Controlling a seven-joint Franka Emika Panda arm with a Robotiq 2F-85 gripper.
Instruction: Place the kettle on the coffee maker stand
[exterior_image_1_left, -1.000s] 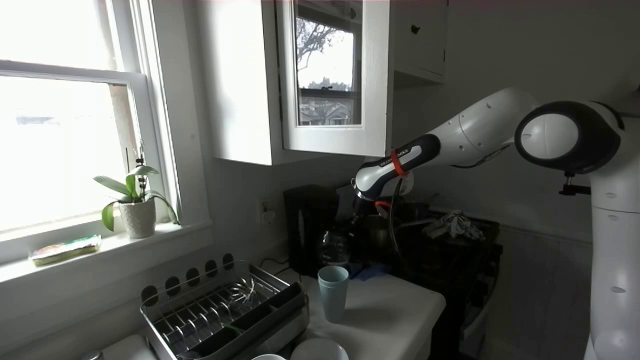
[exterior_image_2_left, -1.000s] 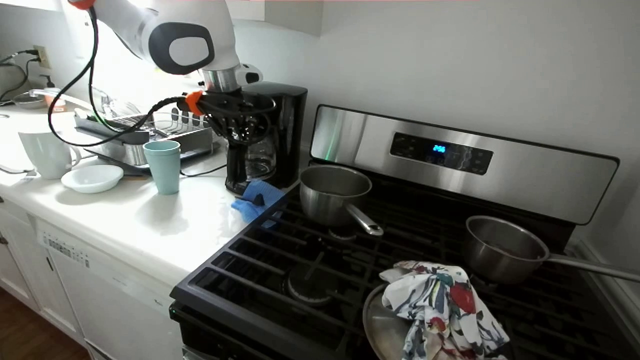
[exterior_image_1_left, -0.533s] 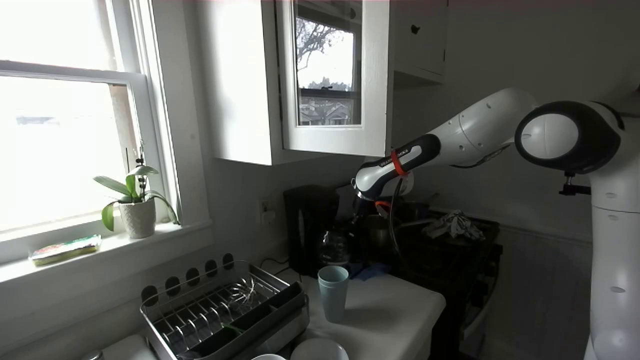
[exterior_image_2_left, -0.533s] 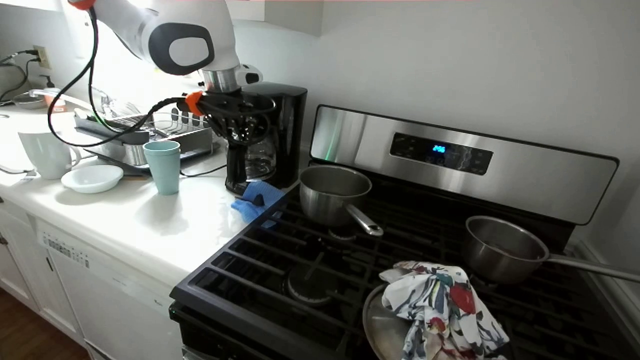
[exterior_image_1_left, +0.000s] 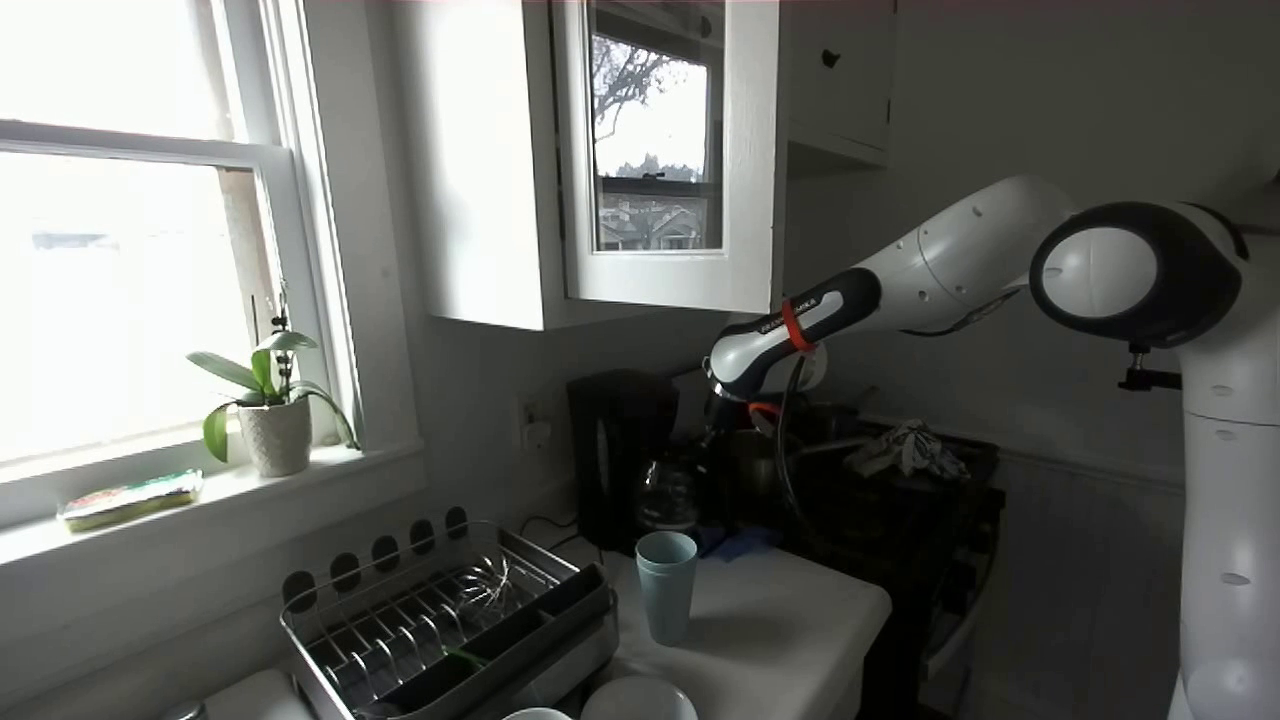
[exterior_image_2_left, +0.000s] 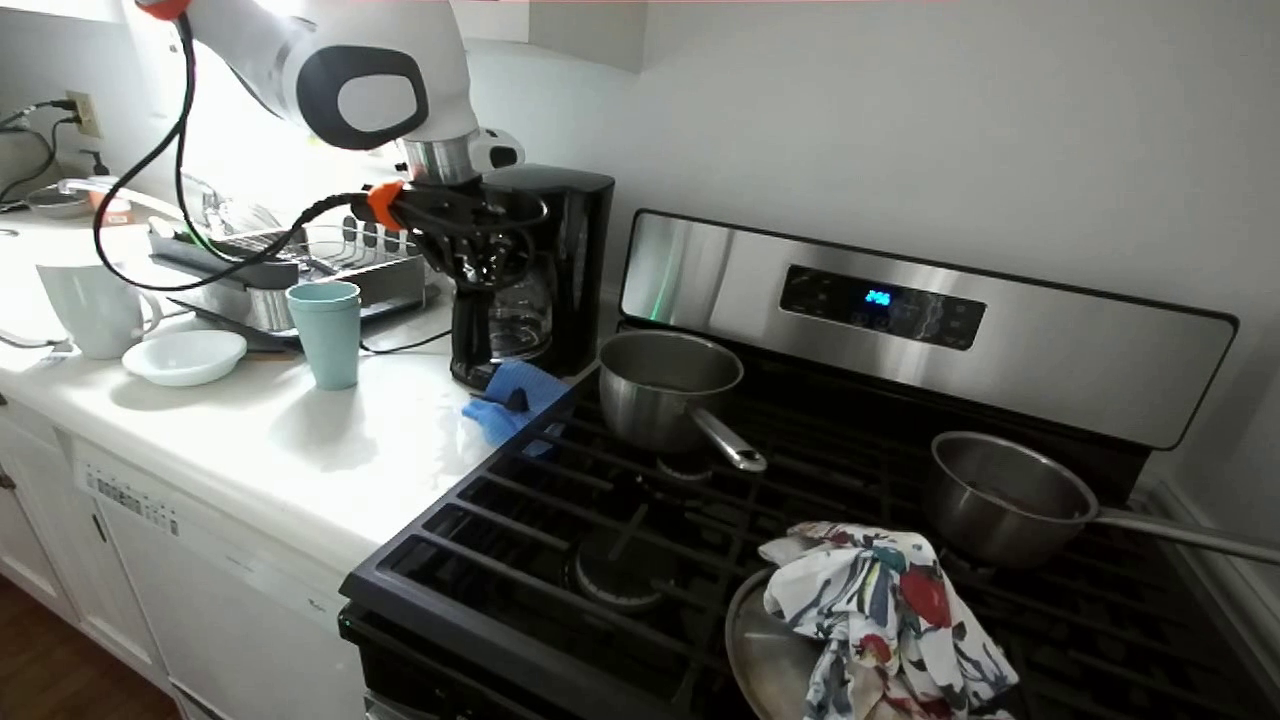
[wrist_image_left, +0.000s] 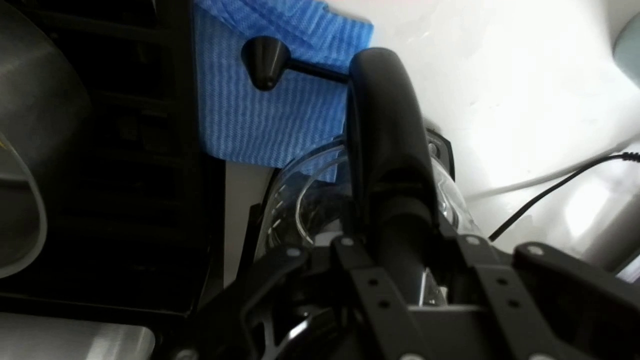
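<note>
The arm (exterior_image_1_left: 955, 255) reads "MIKA"; digits (exterior_image_2_left: 878, 298) on the stove display (exterior_image_2_left: 885, 317) are blurred.

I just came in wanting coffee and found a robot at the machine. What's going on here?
A robot arm is handling the kettle, its gripper closed on the black handle. The kettle is upright at the coffee maker, over the stand; whether it fully rests there is hidden. A blue cloth lies close by, and the pale blue-green cup stands apart on the counter.

White counter (exterior_image_2_left: 390, 430) below the claw (wrist_image_left: 400, 232). Coffee maker (exterior_image_2_left: 582, 270) stands just beside the claw; blue cloth (wrist_image_left: 265, 127) lies lower, near it; cup (exterior_image_2_left: 325, 335) and dish rack (exterior_image_1_left: 545, 642) stand apart from it; bowl (exterior_image_2_left: 185, 362) and mug (exterior_image_2_left: 93, 312), farther off.
</note>
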